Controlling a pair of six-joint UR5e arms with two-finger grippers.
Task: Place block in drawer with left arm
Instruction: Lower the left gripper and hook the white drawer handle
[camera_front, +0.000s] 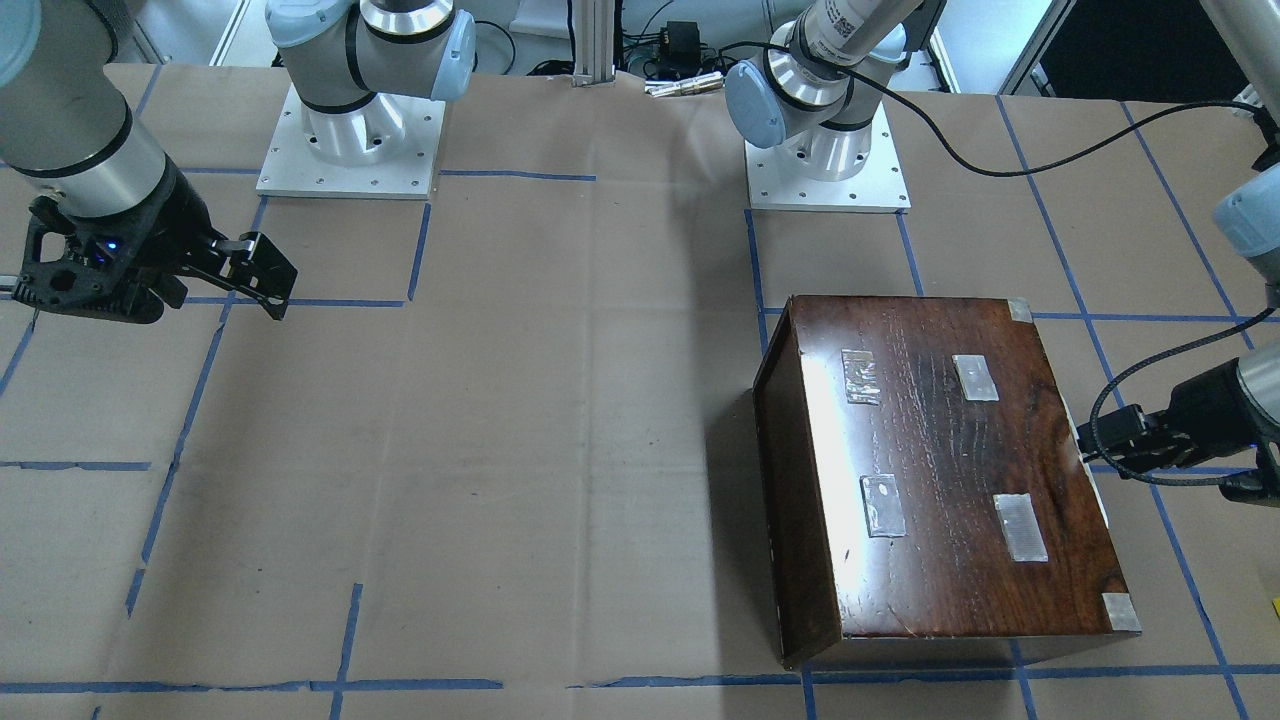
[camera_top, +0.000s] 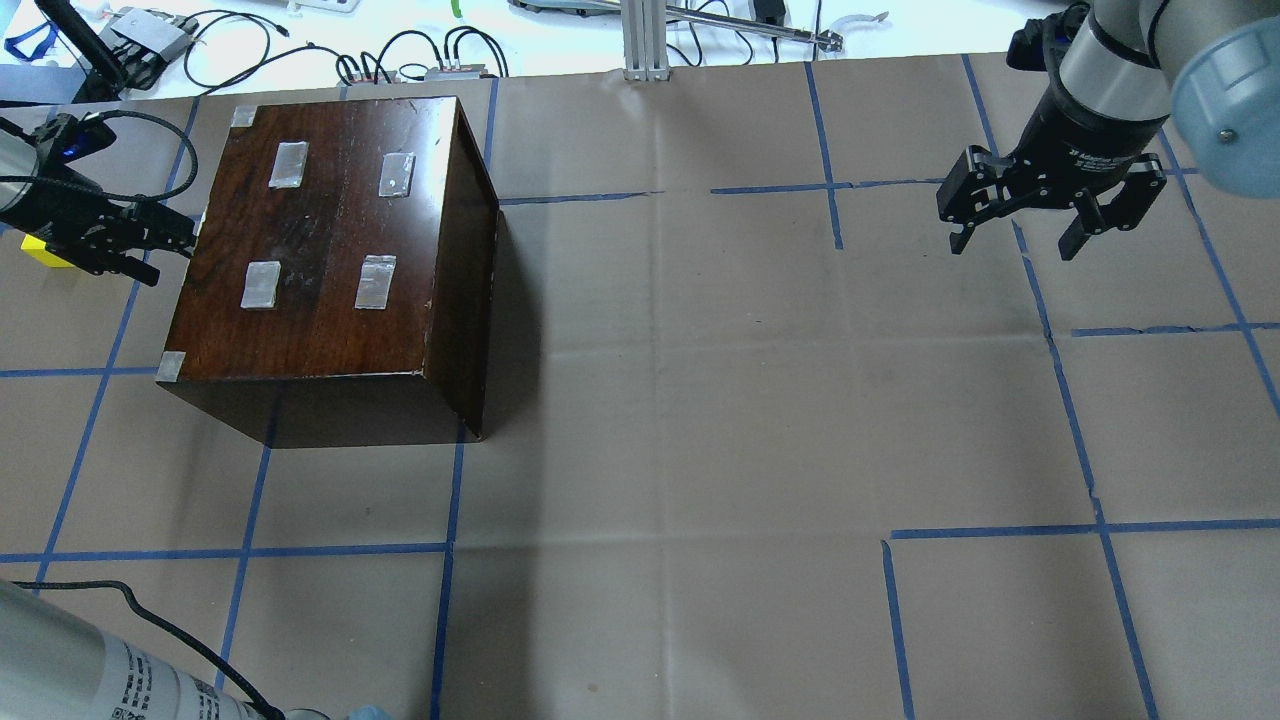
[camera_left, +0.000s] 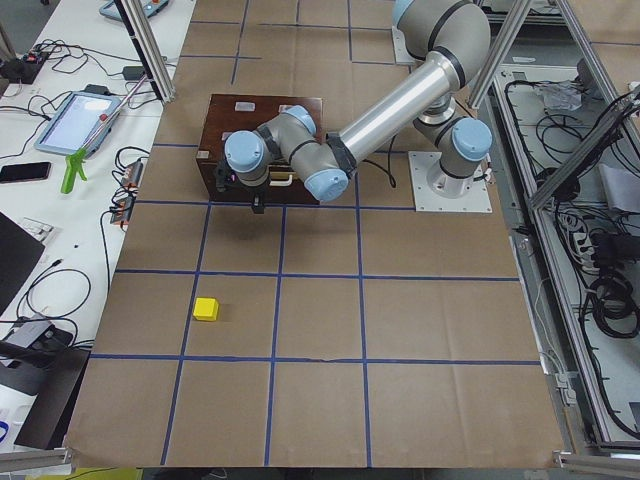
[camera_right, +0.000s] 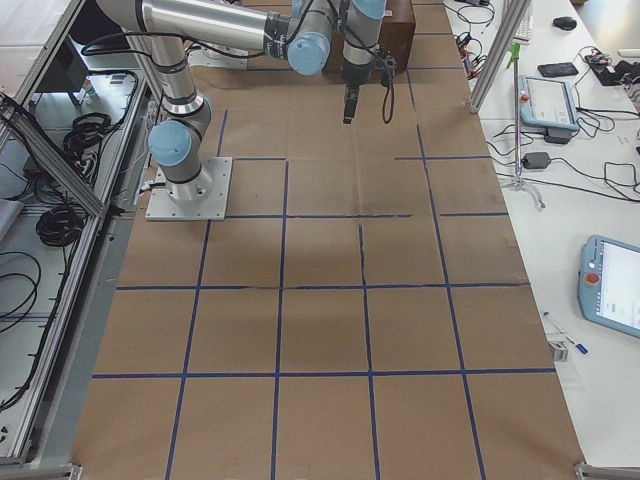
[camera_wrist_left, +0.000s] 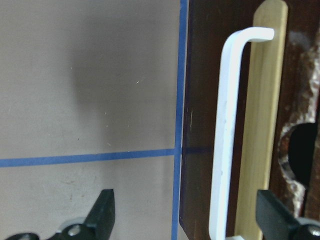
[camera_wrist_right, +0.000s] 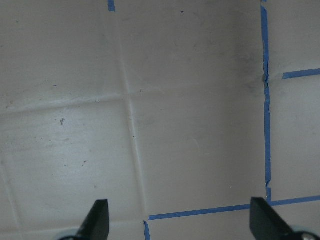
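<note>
Left claw (camera_wrist_left: 185, 202): spread wide at the drawer (camera_wrist_left: 200, 75) front, its fingers either side of the white handle (camera_wrist_left: 227, 125), gripping nothing.
Drawer: pushed in flush with the dark box (camera_top: 330, 230).
Block (camera_left: 206, 309): lay on the surface (camera_top: 700, 400), well apart from the box.
Right claw (camera_top: 1014, 247): spread wide, empty, above the surface far from the box.
</note>
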